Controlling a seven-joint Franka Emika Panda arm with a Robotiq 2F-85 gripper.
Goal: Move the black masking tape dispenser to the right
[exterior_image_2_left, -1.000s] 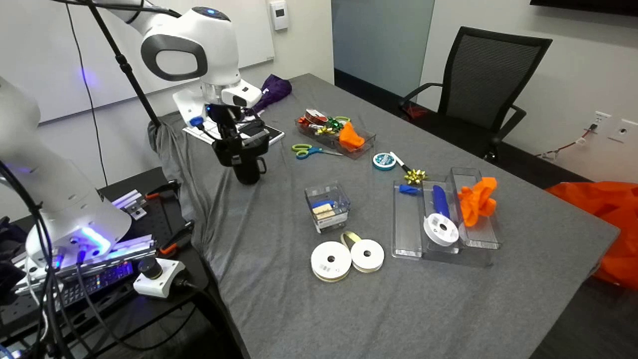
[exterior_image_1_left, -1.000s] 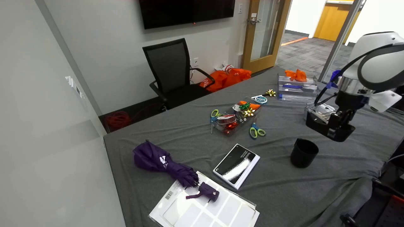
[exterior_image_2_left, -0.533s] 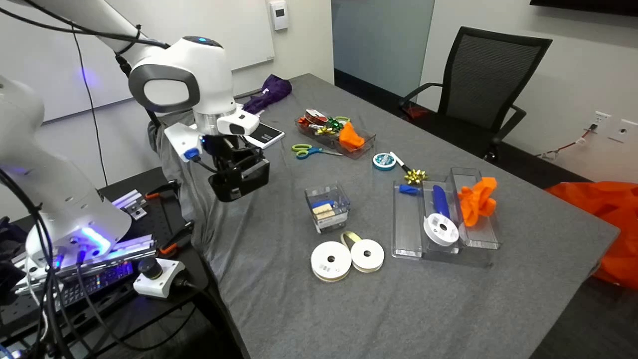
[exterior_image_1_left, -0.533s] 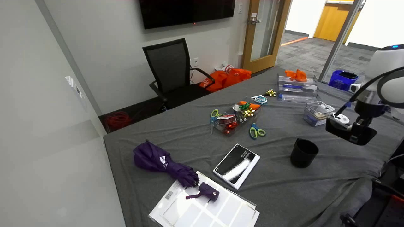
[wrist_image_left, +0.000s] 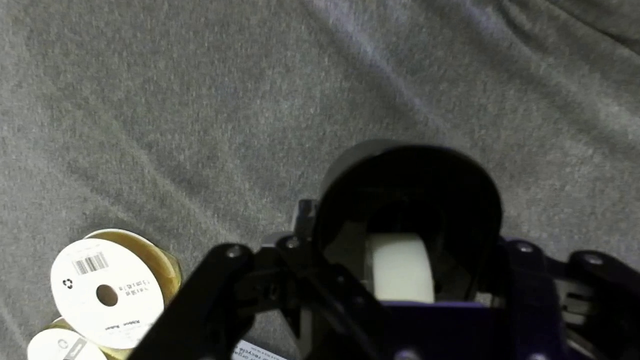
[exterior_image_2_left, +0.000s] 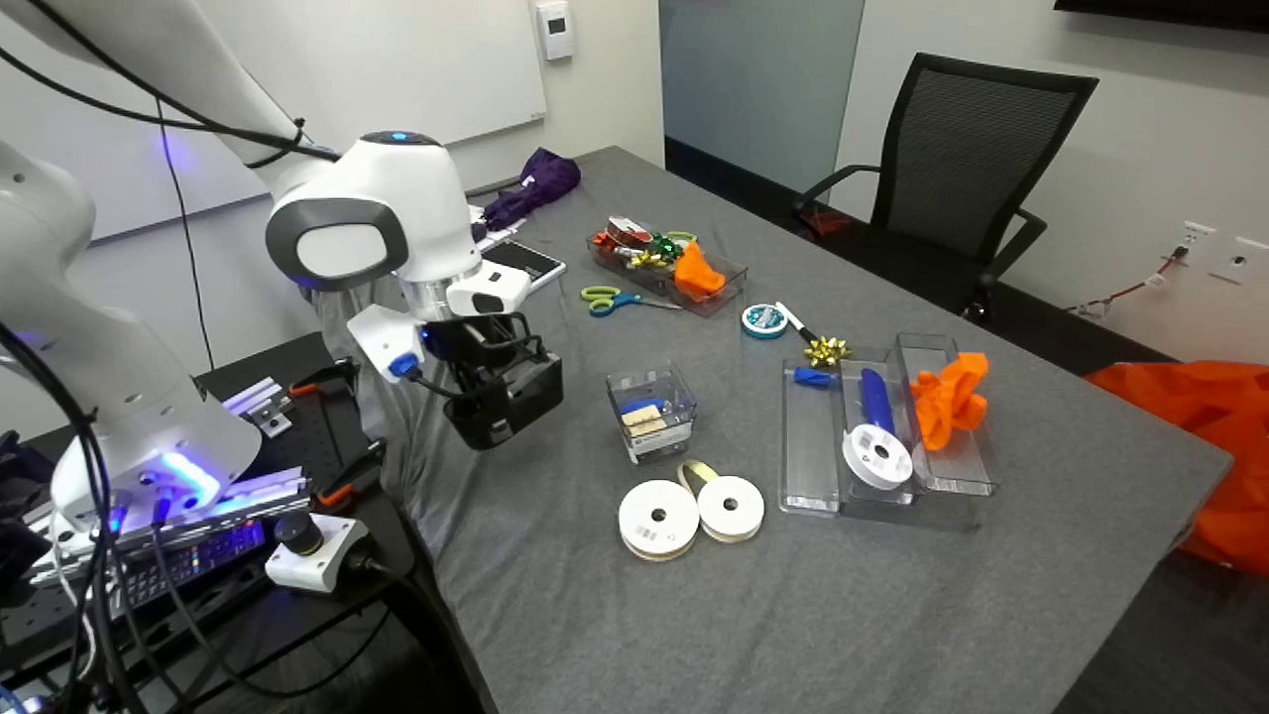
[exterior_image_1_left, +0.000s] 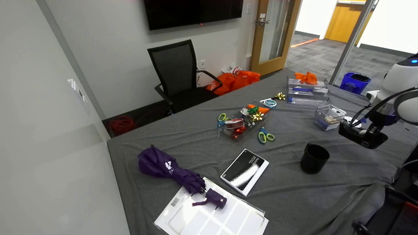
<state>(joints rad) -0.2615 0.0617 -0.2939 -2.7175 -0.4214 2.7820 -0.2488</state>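
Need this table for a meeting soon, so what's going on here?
A robot arm has a black tape dispenser gripped in its hand and appears to be holding it above the gray-covered table. The job is to move it to the right, and it has not yet been set down. A black cup stands separately on the table, and ribbon spools and scissors lie there too.

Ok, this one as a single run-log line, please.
claw: shut on black tape dispenser | load: held above gray tablecloth | black cup: upright on tablecloth | placement: pending
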